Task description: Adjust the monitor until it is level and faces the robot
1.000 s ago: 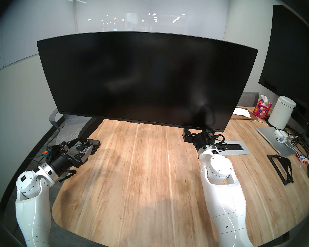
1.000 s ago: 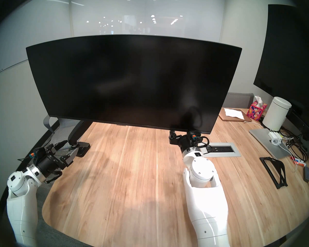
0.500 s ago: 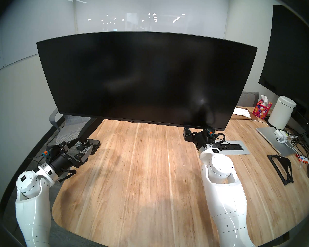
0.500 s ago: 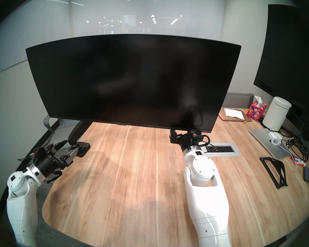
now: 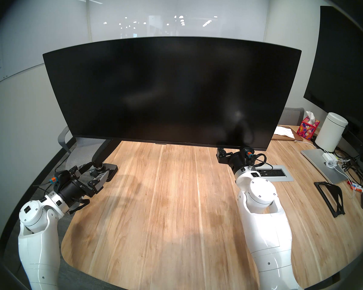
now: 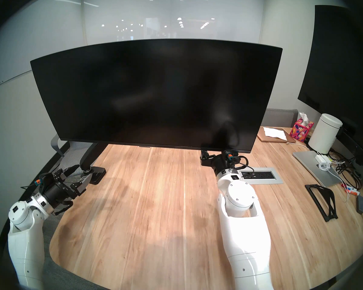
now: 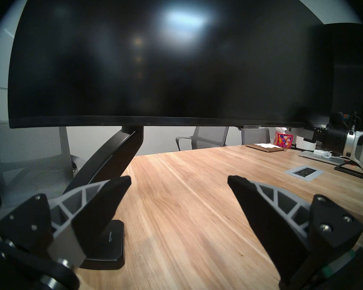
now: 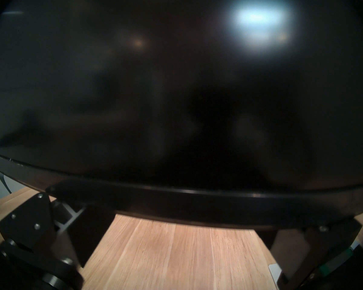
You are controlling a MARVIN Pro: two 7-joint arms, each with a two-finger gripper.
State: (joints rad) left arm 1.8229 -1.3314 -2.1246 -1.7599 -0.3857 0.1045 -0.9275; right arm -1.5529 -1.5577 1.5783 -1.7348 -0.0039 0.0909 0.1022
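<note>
Two risks at the monitor (image 5: 172, 90): overshooting level from right gripper (image 5: 228, 152) jaws, open, under its lower-right edge; left gripper (image 7: 179, 181) open, idle.

- A wooden table (image 5: 166, 199) spreads beneath the left pincer (image 5: 94, 171) and the right pincer (image 5: 222, 154).
- A grey socket panel (image 5: 277, 173) sits sunk in the table just right of the right pincer.
- A grey mesh chair (image 5: 80, 149) stands just behind the left pincer, off the table's edge.
- A flowered tissue box (image 5: 307, 130) and a white canister (image 5: 331, 133) stand side by side, well right of the right pincer and farther back.
- A black frame stand (image 5: 331, 197) lies well right of the right pincer.
- A big black wall screen (image 5: 344, 63) hangs above the canister.
</note>
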